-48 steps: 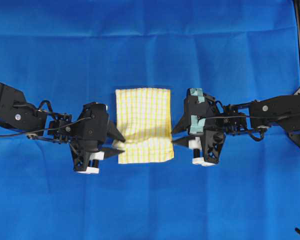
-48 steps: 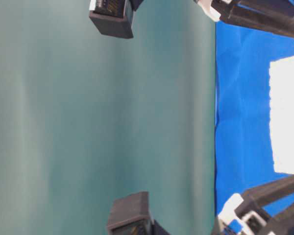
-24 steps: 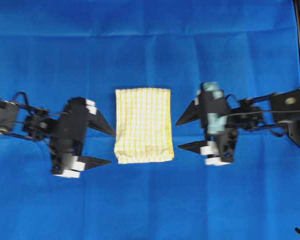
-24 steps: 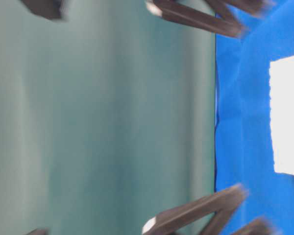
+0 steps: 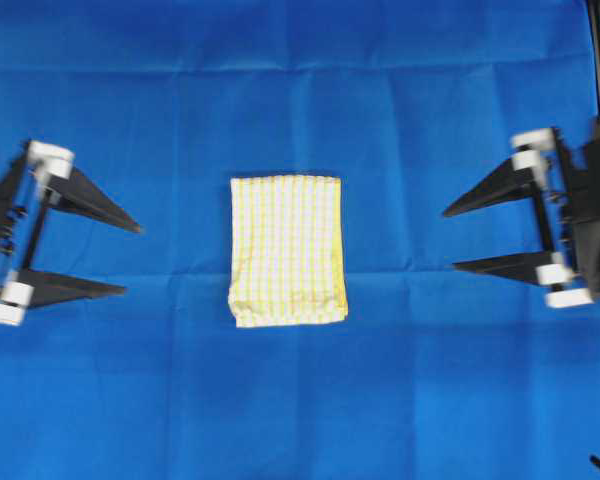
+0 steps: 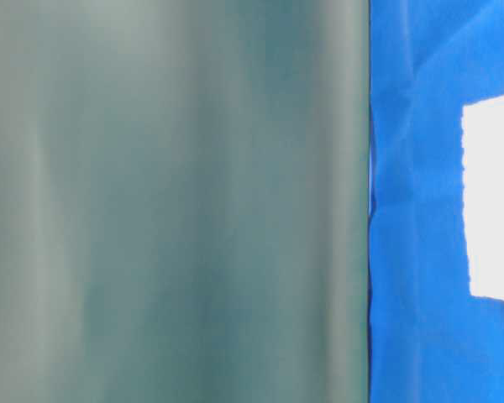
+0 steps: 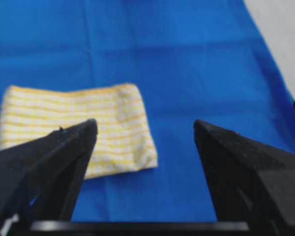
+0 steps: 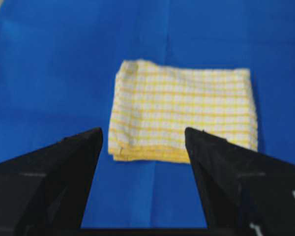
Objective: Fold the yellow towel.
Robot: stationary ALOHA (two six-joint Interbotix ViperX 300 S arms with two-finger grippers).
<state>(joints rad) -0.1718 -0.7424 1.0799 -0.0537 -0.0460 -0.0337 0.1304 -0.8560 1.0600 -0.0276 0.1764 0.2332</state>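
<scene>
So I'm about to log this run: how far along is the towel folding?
Done, as far as can be seen: the yellow towel lies as a compact layered rectangle on the blue tablecloth, stacked edges showing in the right wrist view. In hand: nothing. The left gripper and right gripper are open, well clear at either side. Left: apparently nothing, unless another fold is wanted.

From my right wrist camera I see the yellow towel (image 8: 184, 110) lying folded into a compact rectangle on the blue tablecloth (image 8: 64, 64), with stacked layer edges showing along its near side and left end. My right gripper (image 8: 143, 140) has its two black fingers (image 8: 59, 172) spread wide, nothing between them, both clear of the towel on its near side. A pale strip shows at the cloth's far left corner.
</scene>
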